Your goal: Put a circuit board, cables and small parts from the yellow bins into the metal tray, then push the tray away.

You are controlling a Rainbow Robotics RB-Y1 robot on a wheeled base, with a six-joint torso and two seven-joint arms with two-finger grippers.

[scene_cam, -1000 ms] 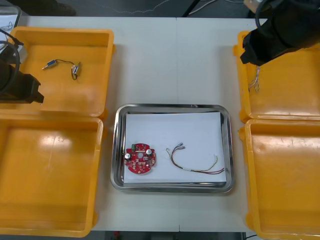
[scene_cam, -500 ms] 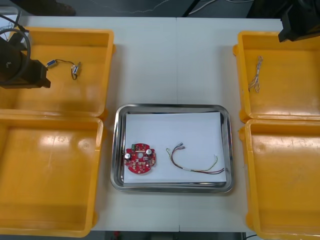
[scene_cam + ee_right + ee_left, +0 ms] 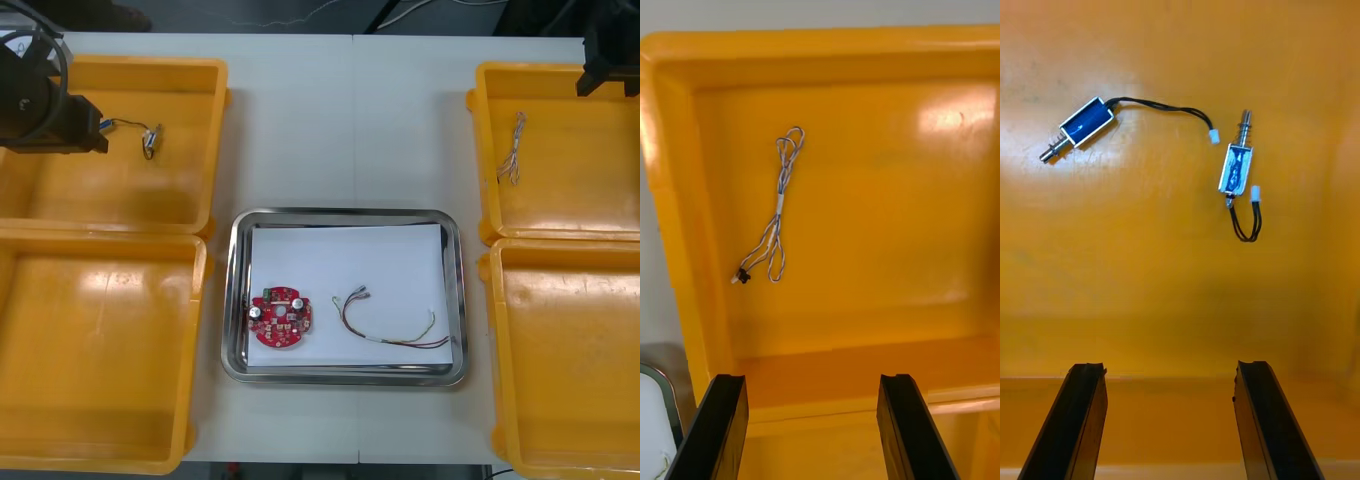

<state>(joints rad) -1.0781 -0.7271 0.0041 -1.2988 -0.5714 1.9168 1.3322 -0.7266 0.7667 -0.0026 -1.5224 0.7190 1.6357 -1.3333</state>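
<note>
Metal tray (image 3: pixel 344 214), white inside, is sitting at the middle of the light table (image 3: pixel 350 120), between the yellow bins. Round red circuit board (image 3: pixel 281 318) is lying flat in the tray's near left part. Red and yellow cable (image 3: pixel 390 326) is lying loosely curved in the tray just to the right of the board, apart from it. Far left yellow bin (image 3: pixel 190 190) is holding two small metal parts, blue-bodied with black leads: the first part (image 3: pixel 1085 124) and the second part (image 3: pixel 1237 166) are resting on the bin floor near one another, not touching. Left gripper (image 3: pixel 1169 369) is hovering over this bin with its black fingers (image 3: pixel 1079 416) standing spread apart and gripping nothing; both parts are lying well ahead of the fingertips. Far right yellow bin (image 3: pixel 580 180) is holding a twisted blue and white cable (image 3: pixel 776 217), lying folded in a long loop on the floor near the wall closest to the tray. Right gripper (image 3: pixel 811 379) is hanging above this bin, its fingers (image 3: pixel 721 424) spread wide and gripping nothing, the cable lying well beyond them. Near left yellow bin (image 3: pixel 100 350) and near right yellow bin (image 3: pixel 570 350) are flanking the tray.
</note>
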